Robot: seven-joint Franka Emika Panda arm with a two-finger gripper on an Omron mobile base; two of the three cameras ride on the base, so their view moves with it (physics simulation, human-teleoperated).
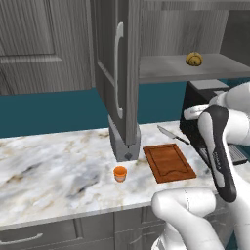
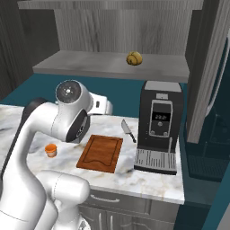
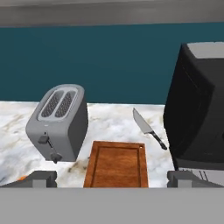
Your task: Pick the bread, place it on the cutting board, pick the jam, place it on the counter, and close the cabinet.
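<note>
Bread [image 1: 194, 59] sits on the grey shelf [image 1: 166, 68] inside the cabinet [image 1: 117, 73], toward the shelf's right part in the left base view; in the right base view the bread [image 2: 134, 58] rests near the shelf's front edge, above the coffee machine [image 2: 159, 126]. Cabinet door [image 1: 119, 63] stands open, swung out over the bench [image 1: 49, 166], its silver bar handle facing the camera. Board [image 1: 169, 162] lies flat on the bench, bare, right of the jam [image 1: 120, 173]. Jam stands upright on the bench, just left of the board and apart from it, in front of the toaster [image 1: 125, 144], which is partly hidden behind the open door. Right base view shows the jam [image 2: 50, 150] left of the board [image 2: 100, 152], close to the arm's elbow. Knife [image 1: 173, 135] lies on the bench beyond the board's far right corner, blade pointing away; it sits between board and coffee machine, touching neither as far as can be told. Hand view looks forward over the bench: toaster [image 3: 58, 122] at left, board [image 3: 116, 164] in the middle, knife [image 3: 148, 128] to its right, coffee machine [image 3: 197, 109] at the right edge. Gripper [image 3: 112, 178] hangs above the near end of the board, fingers [image 3: 41, 178] spread wide apart with nothing between them, each tip near one side of the view. Teal wall [image 3: 109, 61] behind everything.
</note>
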